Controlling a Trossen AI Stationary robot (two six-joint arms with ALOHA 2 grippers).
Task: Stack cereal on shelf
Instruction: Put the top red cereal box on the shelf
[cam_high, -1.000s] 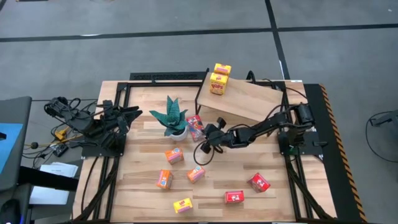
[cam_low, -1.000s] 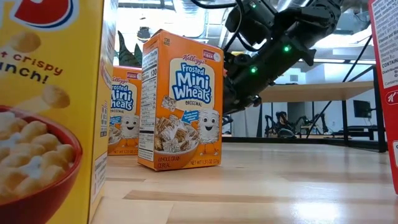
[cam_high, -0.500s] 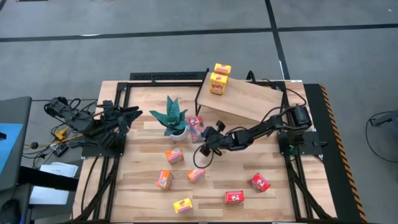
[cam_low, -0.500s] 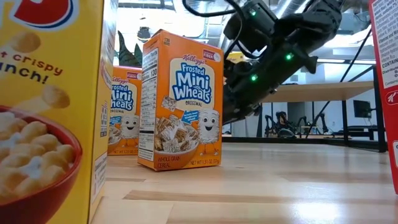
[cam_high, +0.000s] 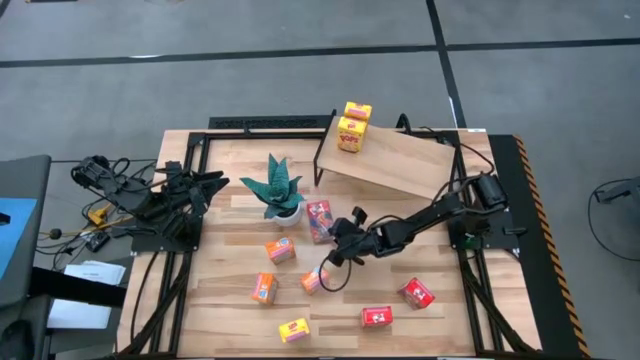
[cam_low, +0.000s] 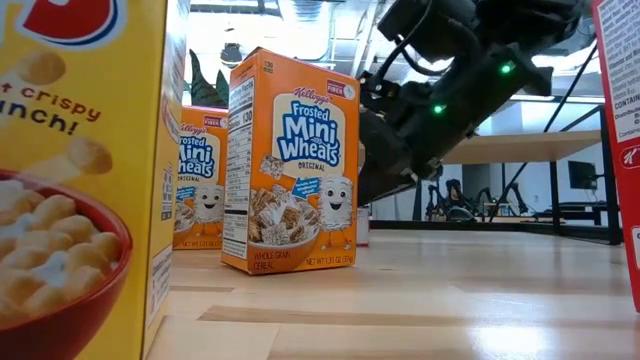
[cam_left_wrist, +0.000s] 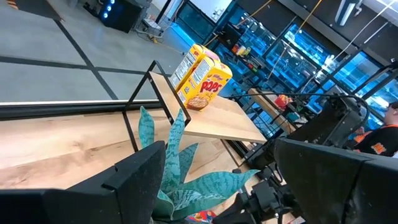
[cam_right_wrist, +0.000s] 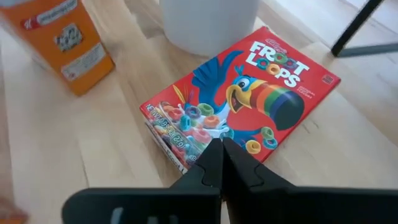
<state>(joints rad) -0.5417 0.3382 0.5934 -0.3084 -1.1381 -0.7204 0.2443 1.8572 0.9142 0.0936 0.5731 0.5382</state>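
fingers of the right gripper press together, clenched on nothing, just above a red cereal box lying flat beside the white pot. overhead, two yellow boxes stand on the shelf; left gripper idle, its grip unclear.

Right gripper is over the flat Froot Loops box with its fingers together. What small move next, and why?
Probably open the fingers. The right gripper is shut with nothing between its fingertips, poised over the near edge of the red cereal box lying face up beside the white pot. It cannot take the box until they part.
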